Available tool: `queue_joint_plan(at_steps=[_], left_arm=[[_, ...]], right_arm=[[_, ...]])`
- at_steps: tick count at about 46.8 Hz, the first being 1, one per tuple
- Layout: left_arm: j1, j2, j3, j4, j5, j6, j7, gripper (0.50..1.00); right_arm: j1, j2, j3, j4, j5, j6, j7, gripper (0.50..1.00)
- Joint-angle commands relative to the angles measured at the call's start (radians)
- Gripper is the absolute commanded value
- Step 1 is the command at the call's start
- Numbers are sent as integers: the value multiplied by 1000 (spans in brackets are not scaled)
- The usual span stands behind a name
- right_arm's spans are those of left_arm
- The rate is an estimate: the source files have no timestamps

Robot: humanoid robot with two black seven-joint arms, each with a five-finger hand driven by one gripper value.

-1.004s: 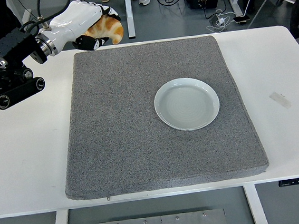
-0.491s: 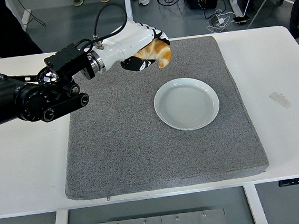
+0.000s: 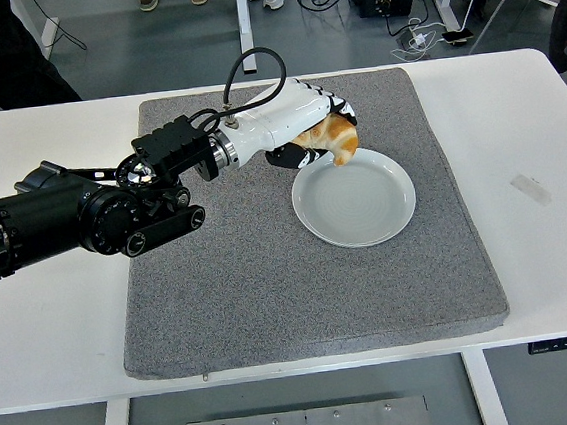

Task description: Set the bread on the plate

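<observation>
The left hand, grasping the bread, has moved rightward from the grey mat's far edge to the plate's far-left rim, with open plate beyond it.

Mat spread over the middle of the table. Plate on the mat, right of frame centre. Left hand above the plate's upper-left rim, closed around the bread. Arm reaching in from the left edge. Tape strip on bare table, far right.
</observation>
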State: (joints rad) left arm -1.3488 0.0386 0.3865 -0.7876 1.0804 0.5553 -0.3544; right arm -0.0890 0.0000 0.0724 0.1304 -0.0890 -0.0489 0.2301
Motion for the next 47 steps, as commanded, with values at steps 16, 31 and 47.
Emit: queue_joint_plan(at_steps=[16, 31, 47], left_arm=[[43, -39, 15, 57, 0, -6, -5, 500], [76, -39, 40, 64, 0, -8, -18, 500], [94, -39, 55, 65, 0, -9, -86, 500]], right_arm=[[0, 0, 0, 0, 0, 0, 0, 1000], [0, 0, 0, 0, 0, 0, 0, 1000], [0, 0, 0, 0, 0, 0, 0, 1000]])
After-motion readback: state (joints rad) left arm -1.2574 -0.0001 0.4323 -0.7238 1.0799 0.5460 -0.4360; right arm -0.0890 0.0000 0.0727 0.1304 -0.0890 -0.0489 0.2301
